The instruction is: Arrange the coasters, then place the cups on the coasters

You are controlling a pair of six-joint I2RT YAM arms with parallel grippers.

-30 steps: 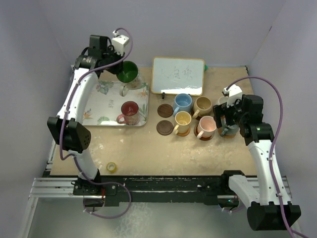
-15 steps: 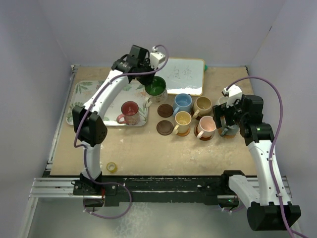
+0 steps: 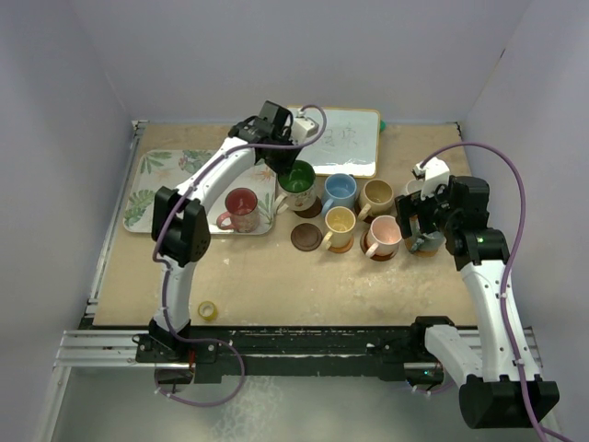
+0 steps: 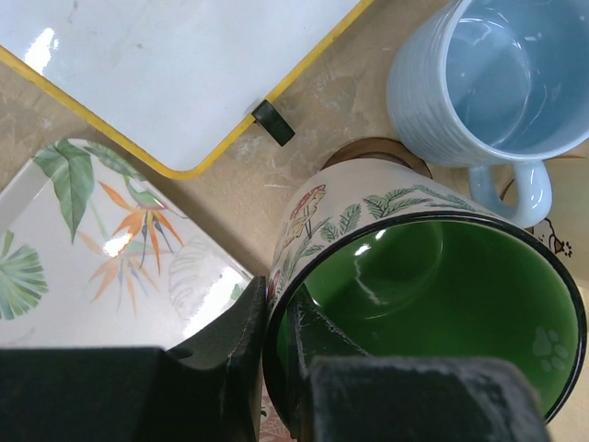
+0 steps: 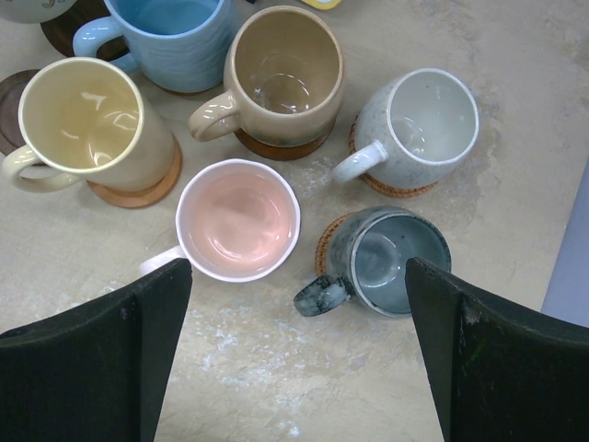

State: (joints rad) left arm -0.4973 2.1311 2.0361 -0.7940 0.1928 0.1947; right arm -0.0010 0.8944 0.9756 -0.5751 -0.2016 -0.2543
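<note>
My left gripper (image 3: pixel 293 166) (image 4: pixel 276 299) is shut on the rim of the green-lined cup (image 3: pixel 296 177) (image 4: pixel 433 304), one finger inside it and one outside. The cup sits over a dark coaster (image 3: pixel 308 208) (image 4: pixel 373 150), left of the light blue cup (image 3: pixel 339 191) (image 4: pixel 488 83); I cannot tell if they touch. The red cup (image 3: pixel 241 207) stands on the tray. Tan (image 5: pixel 281 69), yellow (image 5: pixel 78 115), pink (image 5: pixel 237 219), white (image 5: pixel 428 115) and grey (image 5: pixel 391 261) cups stand on coasters. Another dark coaster (image 3: pixel 306 238) lies bare. My right gripper (image 3: pixel 421 221) (image 5: pixel 294 304) hangs open above the pink and grey cups.
The leaf-patterned tray (image 3: pixel 175 180) (image 4: pixel 83 239) lies at the left. A whiteboard (image 3: pixel 333 140) (image 4: pixel 166 64) stands at the back, close behind the green-lined cup. A small yellow tape roll (image 3: pixel 208 310) lies near the front edge.
My left arm has carried the green-lined cup from above the tray's far side rightward and down to the dark coaster beside the light blue cup. The right arm has not moved.
</note>
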